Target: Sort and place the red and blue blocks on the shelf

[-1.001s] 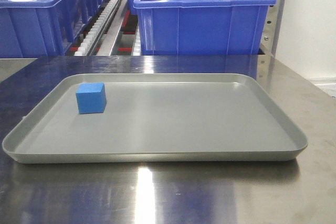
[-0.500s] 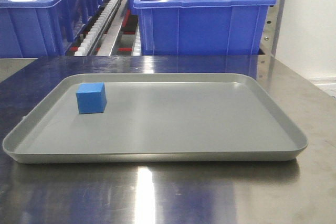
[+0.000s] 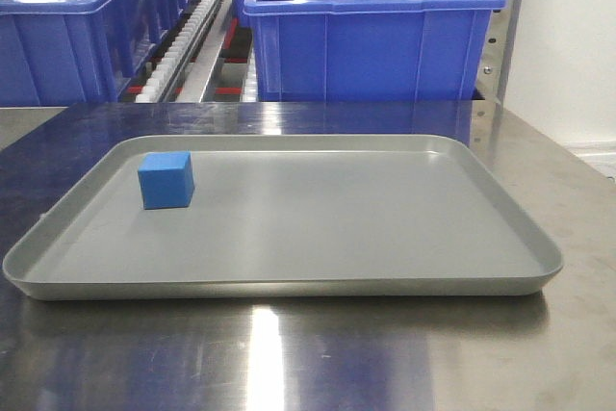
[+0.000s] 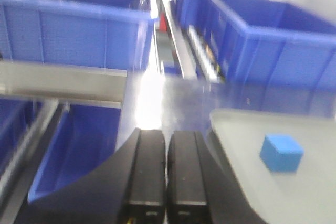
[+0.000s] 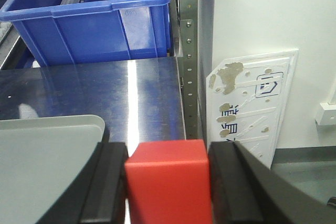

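The light blue block (image 3: 166, 180) sits in the far left part of the grey tray (image 3: 337, 223). It also shows in the left wrist view (image 4: 281, 152), to the right of my left gripper (image 4: 167, 136), which is shut, empty and hangs left of the tray's edge (image 4: 315, 198). My right gripper (image 5: 168, 150) is shut on the red block (image 5: 168, 187) and holds it beyond the tray's right corner (image 5: 47, 156), over the steel tabletop (image 5: 142, 87). The shelf's perforated upright (image 5: 188, 51) stands just ahead. Neither gripper shows in the front view.
Big dark-blue bins (image 3: 371, 31) stand on the shelf's roller tracks (image 3: 183, 45) behind the table. Another bin (image 4: 73, 24) and a metal rail (image 4: 63, 82) lie ahead of the left gripper. A white wall with a worn sign (image 5: 252, 108) is at the right.
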Robot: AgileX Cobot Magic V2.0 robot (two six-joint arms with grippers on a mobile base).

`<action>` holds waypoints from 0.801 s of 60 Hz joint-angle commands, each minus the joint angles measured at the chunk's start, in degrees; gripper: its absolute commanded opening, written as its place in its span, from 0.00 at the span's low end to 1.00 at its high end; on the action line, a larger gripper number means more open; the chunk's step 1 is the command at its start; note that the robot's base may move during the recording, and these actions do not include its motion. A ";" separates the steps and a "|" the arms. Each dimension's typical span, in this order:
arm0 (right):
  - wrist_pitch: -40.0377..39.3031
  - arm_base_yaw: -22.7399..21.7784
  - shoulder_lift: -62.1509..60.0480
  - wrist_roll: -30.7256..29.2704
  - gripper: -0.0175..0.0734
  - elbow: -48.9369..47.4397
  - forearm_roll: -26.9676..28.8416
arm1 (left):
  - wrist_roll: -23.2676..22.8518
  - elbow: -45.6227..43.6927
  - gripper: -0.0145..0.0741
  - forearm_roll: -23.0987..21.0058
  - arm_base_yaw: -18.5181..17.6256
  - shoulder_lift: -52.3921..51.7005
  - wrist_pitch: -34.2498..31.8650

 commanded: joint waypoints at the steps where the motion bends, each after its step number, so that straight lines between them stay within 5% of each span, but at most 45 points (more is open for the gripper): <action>1: -4.92 -0.46 0.05 -0.52 0.25 -1.70 -0.39 | 0.02 -6.99 0.30 -0.24 -0.98 8.27 -4.94; 20: -4.92 -0.46 0.05 -0.52 0.25 -1.70 -0.39 | 0.02 -29.92 0.30 0.72 -1.13 37.03 -0.39; 48: -4.86 -0.46 0.05 -0.52 0.25 -1.70 -0.39 | 0.02 -32.87 0.30 -0.34 -1.13 41.79 -0.53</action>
